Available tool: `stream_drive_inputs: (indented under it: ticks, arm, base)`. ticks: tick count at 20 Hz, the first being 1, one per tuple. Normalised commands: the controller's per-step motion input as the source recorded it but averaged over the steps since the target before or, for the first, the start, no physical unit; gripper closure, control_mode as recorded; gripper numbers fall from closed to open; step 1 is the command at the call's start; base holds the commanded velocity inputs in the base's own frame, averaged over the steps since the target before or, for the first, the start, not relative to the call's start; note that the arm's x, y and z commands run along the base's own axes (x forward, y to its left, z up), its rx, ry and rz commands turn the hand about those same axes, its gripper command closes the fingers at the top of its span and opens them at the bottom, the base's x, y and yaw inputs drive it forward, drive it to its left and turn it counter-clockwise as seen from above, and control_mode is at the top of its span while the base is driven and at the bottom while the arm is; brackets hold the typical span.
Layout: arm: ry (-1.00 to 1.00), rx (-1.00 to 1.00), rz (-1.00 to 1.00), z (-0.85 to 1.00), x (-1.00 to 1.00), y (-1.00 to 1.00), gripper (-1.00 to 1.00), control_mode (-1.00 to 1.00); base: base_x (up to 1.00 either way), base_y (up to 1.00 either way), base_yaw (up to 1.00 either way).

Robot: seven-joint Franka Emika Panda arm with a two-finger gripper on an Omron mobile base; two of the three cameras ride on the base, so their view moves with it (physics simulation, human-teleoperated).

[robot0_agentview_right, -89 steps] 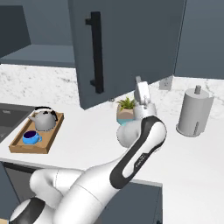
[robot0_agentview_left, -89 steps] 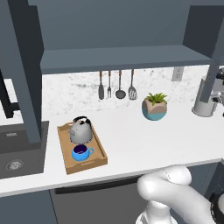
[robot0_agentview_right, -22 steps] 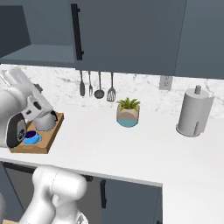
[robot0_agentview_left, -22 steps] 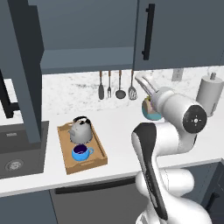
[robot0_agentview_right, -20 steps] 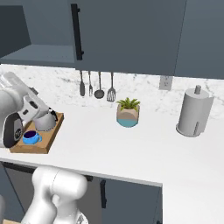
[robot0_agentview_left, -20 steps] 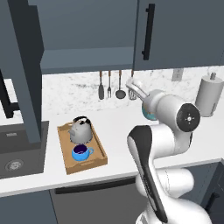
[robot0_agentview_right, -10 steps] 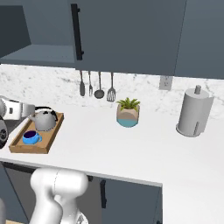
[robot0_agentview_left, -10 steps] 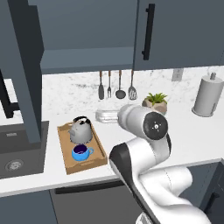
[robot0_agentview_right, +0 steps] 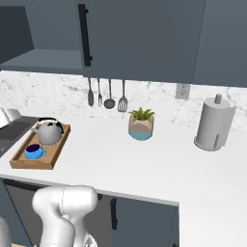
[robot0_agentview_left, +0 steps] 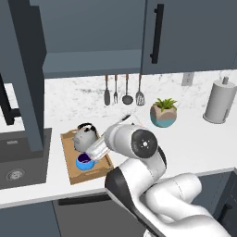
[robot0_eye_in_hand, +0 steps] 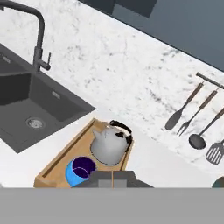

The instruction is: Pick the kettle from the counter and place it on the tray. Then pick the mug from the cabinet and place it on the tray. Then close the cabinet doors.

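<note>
The end effector (robot0_agentview_left: 91, 156) hung closed and empty just above the tray (robot0_agentview_left: 69, 159), its two fingertips (robot0_eye_in_hand: 112, 178) pressed together; the blue mug (robot0_agentview_left: 84, 162) sat on the tray directly beneath it, and the kettle (robot0_agentview_left: 85, 137) stood on the same tray just beyond the mug; the tray rested on the white tabletop (robot0_agentview_left: 194, 143), with a dark sink (robot0_eye_in_hand: 26, 109) off to the end effector's left; above, one cabinet door (robot0_agentview_left: 21, 78) stood open and the other (robot0_agentview_left: 185, 37) was shut.
</note>
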Motion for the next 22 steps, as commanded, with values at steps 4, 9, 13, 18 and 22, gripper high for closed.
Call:
stream_drive_inputs:
  ticks: [4, 9, 13, 18, 22]
  arm:
    - [-0.26, -0.61, 0.37, -0.42, -0.15, 0.39, 1.00, -1.00]
    - [-0.46, -0.41, 0.13, -0.32, -0.31, 0.79, 1.00, -1.00]
    - [-0.16, -0.21, -0.01, -0.20, 0.00, 0.73, 1.00, -1.00]
    - [-0.04, -0.28, -0.10, -0.12, 0.00, 0.60, 1.00, -1.00]
    - [-0.08, -0.15, -0.13, 0.00, -0.04, 0.83, 1.00, -1.00]
  base:
    - [0.00, 0.00, 0.00]
    - [0.00, 0.00, 0.00]
    - [0.00, 0.00, 0.00]
    - [0.00, 0.00, 0.00]
    - [0.00, 0.00, 0.00]
